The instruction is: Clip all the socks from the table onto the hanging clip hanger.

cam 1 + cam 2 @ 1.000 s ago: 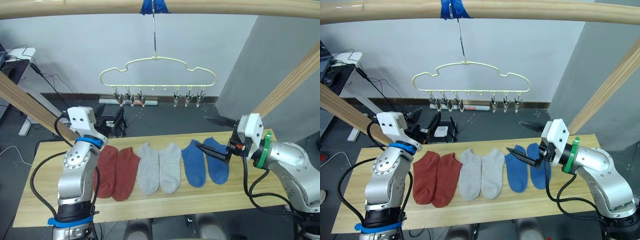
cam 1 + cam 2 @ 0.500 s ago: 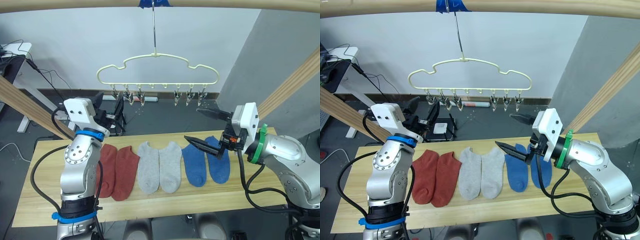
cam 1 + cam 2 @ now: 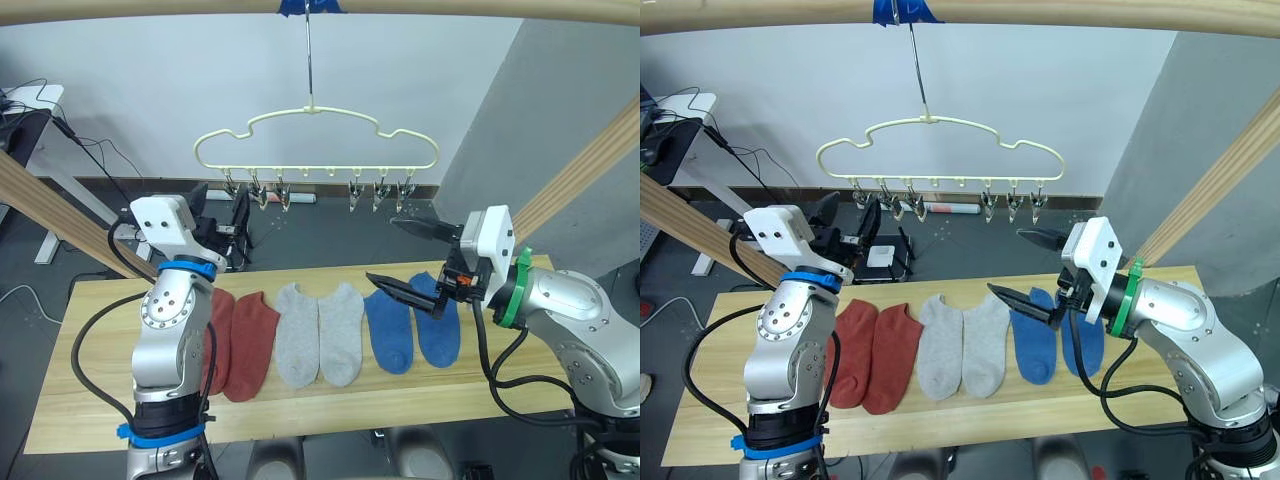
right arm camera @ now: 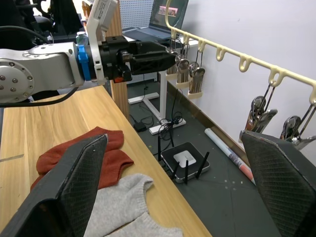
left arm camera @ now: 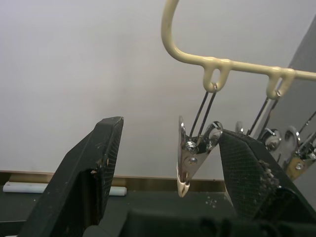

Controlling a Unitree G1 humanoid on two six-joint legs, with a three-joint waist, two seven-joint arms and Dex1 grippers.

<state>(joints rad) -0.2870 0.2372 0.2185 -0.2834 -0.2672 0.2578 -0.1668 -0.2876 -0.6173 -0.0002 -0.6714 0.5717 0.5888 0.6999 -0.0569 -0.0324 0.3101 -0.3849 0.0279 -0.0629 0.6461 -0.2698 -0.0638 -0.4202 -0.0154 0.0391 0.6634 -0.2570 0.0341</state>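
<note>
Six socks lie in a row on the table (image 3: 300, 410): a rust-red pair (image 3: 245, 340), a light grey pair (image 3: 320, 335) and a blue pair (image 3: 410, 325). The pale yellow clip hanger (image 3: 315, 135) hangs above and behind them, its metal clips (image 3: 258, 190) bare. My left gripper (image 3: 218, 205) is raised and open, facing the hanger's leftmost clip (image 5: 192, 153), which hangs between its fingers (image 5: 91, 173) without touching. My right gripper (image 3: 385, 250) hovers open and holds nothing, above the blue pair.
A thick wooden pole with blue tape (image 3: 310, 10) carries the hanger's hook. Slanted wooden beams stand at the left (image 3: 50, 210) and right (image 3: 590, 160). Cables and a small black-and-white box (image 3: 880, 258) lie on the floor behind the table.
My left gripper has risen slightly toward the hanger's left clips. My right gripper has lifted slightly and shifted left. The socks have not moved.
</note>
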